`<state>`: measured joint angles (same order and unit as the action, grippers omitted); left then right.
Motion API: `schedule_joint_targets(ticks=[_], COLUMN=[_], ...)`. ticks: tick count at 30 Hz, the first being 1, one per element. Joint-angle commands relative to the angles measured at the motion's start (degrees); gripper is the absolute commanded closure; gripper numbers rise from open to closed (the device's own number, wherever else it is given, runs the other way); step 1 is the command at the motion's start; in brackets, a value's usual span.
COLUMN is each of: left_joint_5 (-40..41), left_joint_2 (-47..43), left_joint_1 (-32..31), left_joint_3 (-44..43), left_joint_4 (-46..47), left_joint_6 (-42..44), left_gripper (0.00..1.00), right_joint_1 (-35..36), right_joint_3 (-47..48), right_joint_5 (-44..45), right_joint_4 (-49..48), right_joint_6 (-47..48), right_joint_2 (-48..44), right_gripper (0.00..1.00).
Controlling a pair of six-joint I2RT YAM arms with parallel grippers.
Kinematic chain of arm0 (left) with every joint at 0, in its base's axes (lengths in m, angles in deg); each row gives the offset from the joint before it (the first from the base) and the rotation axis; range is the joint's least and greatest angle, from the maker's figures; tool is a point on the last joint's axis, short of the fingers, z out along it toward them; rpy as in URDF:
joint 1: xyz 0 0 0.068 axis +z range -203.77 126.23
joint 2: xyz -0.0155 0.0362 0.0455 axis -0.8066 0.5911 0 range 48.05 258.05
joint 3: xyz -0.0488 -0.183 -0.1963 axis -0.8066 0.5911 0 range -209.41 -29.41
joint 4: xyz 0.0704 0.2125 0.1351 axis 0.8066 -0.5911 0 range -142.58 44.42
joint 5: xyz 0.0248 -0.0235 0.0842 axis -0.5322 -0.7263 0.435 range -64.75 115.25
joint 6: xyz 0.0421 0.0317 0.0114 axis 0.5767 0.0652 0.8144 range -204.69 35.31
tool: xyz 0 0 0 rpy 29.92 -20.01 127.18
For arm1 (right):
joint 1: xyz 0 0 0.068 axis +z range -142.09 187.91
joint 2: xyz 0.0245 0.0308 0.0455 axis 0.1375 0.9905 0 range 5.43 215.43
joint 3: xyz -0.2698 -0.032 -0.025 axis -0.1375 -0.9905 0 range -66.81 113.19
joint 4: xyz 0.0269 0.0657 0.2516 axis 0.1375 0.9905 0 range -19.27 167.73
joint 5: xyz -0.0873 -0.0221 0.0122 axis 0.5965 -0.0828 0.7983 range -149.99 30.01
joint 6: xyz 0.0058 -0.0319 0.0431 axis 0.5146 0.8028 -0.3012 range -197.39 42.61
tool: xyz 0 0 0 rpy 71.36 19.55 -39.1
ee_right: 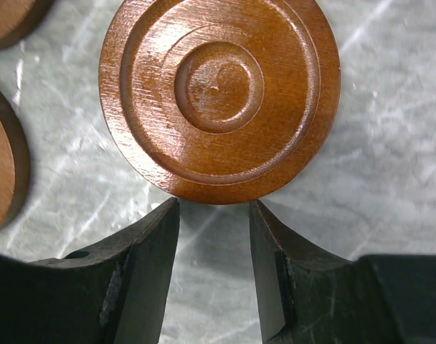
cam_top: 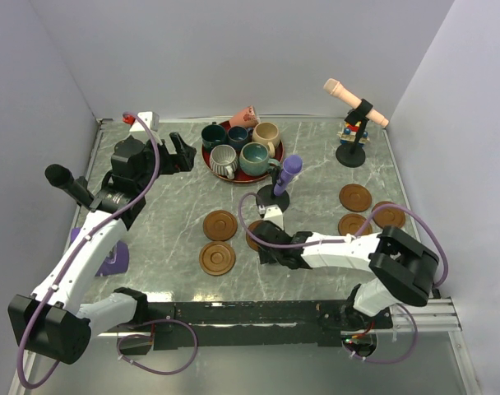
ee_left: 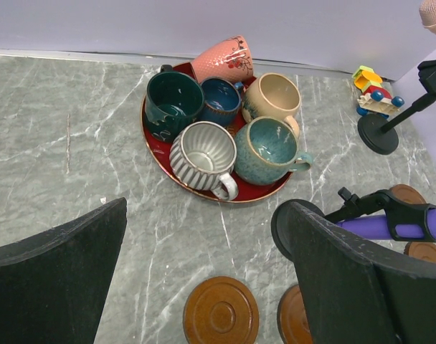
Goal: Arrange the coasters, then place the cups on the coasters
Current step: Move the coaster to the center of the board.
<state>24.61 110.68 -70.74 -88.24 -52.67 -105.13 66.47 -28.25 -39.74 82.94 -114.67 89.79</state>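
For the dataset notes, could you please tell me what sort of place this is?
Probably a robot lab test cell, not a home: plain white walls enclose a marble-patterned table, two arms are bolted to a rail at its near edge, and toy microphones stand as props.

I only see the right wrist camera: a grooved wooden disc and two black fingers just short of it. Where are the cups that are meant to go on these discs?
Observer: All six cups are crowded together on a red plate at the far side of the table.
Visitor: How many of the discs are out?
Observer: Six coasters. Three lie near the middle and three toward the right edge.
Visitor: And the other arm?
Observer: The left arm's fingers stand wide open just short of the plate, holding nothing.
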Motion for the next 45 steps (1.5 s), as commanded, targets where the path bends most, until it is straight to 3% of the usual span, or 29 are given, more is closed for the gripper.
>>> schedule_joint_targets(ticks=[1, 23, 45], left_joint_5=[0.21, -0.15, -0.59], left_joint_2=[-0.23, -0.4, -0.93], left_joint_1=[-0.25, -0.25, -0.25], left_joint_3=[-0.23, -0.32, -0.32], left_joint_4=[1.73, 1.73, 1.82], left_joint_6=[0.32, 0.23, 0.06], left_gripper=[0.03, 0.03, 0.03], right_joint_1=[-0.91, -2.49, -3.11], right_joint_3=[0.1, 6.25, 6.96], right_joint_5=[-3.29, -1.53, -0.74], right_joint_4=[-1.13, -3.68, -3.33], right_joint_6=[2.47, 2.47, 1.86], right_joint_2=[4.76, 12.58, 12.85], right_gripper=[0.49, 0.49, 0.49])
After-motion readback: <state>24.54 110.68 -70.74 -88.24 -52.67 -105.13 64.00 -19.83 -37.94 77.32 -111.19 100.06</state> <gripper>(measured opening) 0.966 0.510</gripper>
